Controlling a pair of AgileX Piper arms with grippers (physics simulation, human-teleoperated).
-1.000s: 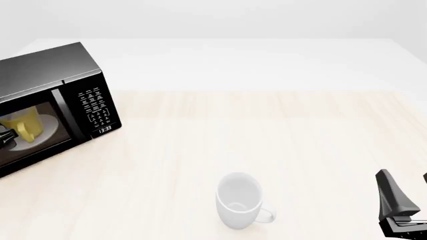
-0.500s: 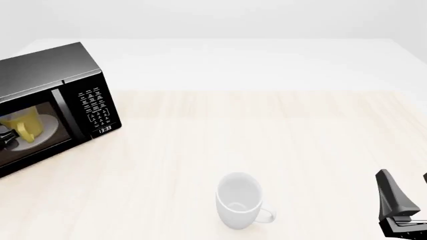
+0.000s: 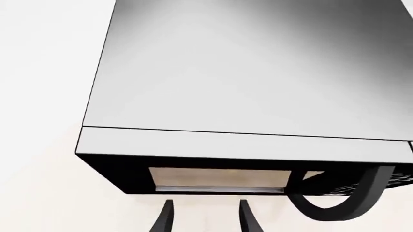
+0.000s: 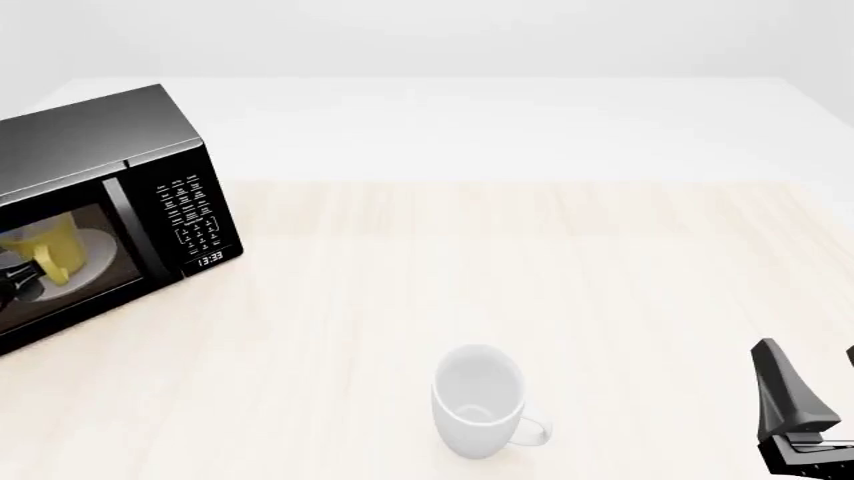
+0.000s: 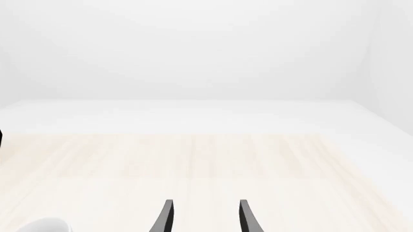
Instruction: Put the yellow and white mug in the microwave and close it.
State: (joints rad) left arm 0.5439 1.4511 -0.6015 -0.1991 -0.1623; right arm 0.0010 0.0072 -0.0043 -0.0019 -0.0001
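The black microwave [image 4: 120, 200] stands at the table's left. The yellow and white mug [image 4: 48, 256] sits inside it on the white turntable plate [image 4: 91, 246]. In the left wrist view I look down on the microwave's top [image 3: 258, 72], with its window and curved door handle [image 3: 335, 205] below; the door looks flush with the front. My left gripper [image 3: 204, 220] is open and empty just in front of the window; only a dark tip of it [image 4: 6, 288] shows in the front view. My right gripper [image 4: 811, 370] [image 5: 205, 217] is open and empty at the near right.
An all-white mug [image 4: 478, 400] stands upright at the near middle of the wooden table [image 4: 534, 260], handle to the right; its rim shows in the right wrist view [image 5: 42, 226]. The button panel and clock [image 4: 198, 220] face front right.
The dark tip of my left gripper has slid a little to the right, further into the front view. The right arm and both mugs have not moved.
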